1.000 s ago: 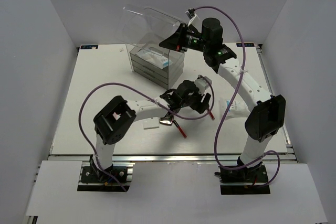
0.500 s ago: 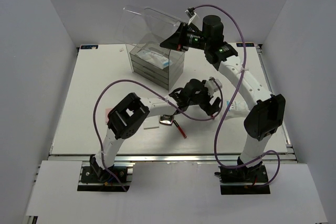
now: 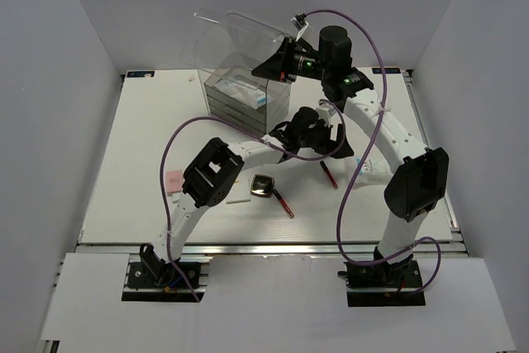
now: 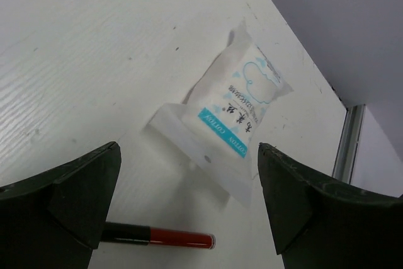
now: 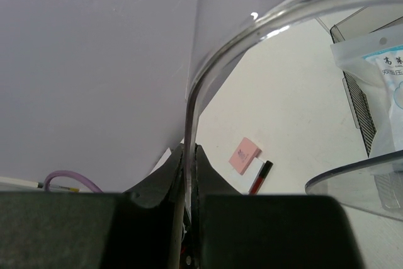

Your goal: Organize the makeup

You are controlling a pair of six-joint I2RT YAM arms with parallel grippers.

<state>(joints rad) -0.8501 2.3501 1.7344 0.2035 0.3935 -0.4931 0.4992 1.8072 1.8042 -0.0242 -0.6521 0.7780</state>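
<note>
Left gripper point(image 4: 187, 155) stood open and empty, jaws spread wide, tilted slightly down at the table point(image 4: 94, 42). A soft white packet point(image 4: 234, 106) with blue print lay flat on the table just ahead of the fingertips, roughly centred on the gap and untouched. Its clear sealed flap trailed back toward the gripper. A red stick point(image 4: 167, 237) lay crosswise closer in, under the gap between the fingers. Judgement: the packet looked light, limp and film-wrapped, probably slick. A pinch across its padded middle should hold better than one on the thin flap, which could slide out or tear. The stick looked stiff, thin and apt to roll, so it should be taken at mid-length. The left arm point(image 3: 252, 150) was stretched far forward, elbow low, wrist nearly level and short of the packet. Right gripper point(image 5: 189, 162) was clenched on the rim of a clear lid point(image 5: 208, 67), holding it raised above the drawer box point(image 3: 248, 117). The right arm point(image 3: 388, 134) reared high, its forearm reaching over the box. A second packet point(image 5: 378, 74) lay in the box's open top, below that gripper and off to one side. A pink pad point(image 5: 244, 154) lay on the table far beneath it.
</note>
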